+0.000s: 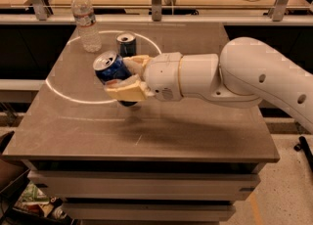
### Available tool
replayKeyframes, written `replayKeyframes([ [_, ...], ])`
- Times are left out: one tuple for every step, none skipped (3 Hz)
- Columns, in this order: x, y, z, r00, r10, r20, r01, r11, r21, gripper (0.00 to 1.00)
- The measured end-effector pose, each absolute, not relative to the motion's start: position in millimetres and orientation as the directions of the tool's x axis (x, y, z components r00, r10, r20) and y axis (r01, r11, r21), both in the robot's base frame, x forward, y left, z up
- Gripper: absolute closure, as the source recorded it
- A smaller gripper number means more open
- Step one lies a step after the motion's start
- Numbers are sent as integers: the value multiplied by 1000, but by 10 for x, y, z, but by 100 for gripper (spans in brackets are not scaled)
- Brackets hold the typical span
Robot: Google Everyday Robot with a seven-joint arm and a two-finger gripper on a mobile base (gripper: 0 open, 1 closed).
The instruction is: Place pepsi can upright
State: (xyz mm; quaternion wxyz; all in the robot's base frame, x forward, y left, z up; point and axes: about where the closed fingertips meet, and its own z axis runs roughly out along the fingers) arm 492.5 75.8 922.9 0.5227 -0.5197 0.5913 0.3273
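The claw [123,77] was clamped on the pepsi can [110,67], holding it tilted above the tabletop [195,136], nearer its left edge. Another can [126,44] and a water bottle [86,21] stood upright by the far edge.

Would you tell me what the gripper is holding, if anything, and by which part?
The gripper is shut on the pepsi can, fingers clamping its side wall mid-body; the can hangs tilted above the table.

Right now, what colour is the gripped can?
Pepsi can blue, silver top, in gripper above table; camera view.
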Motion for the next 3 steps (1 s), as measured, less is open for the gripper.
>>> replayKeyframes([
  [4952,842,9175,82,-225,-971,-958,251,-139,100],
  [4966,868,9080,59,-194,-979,-958,265,-111,100],
  [4974,840,8948,34,-157,-987,-956,282,-78,100],
])
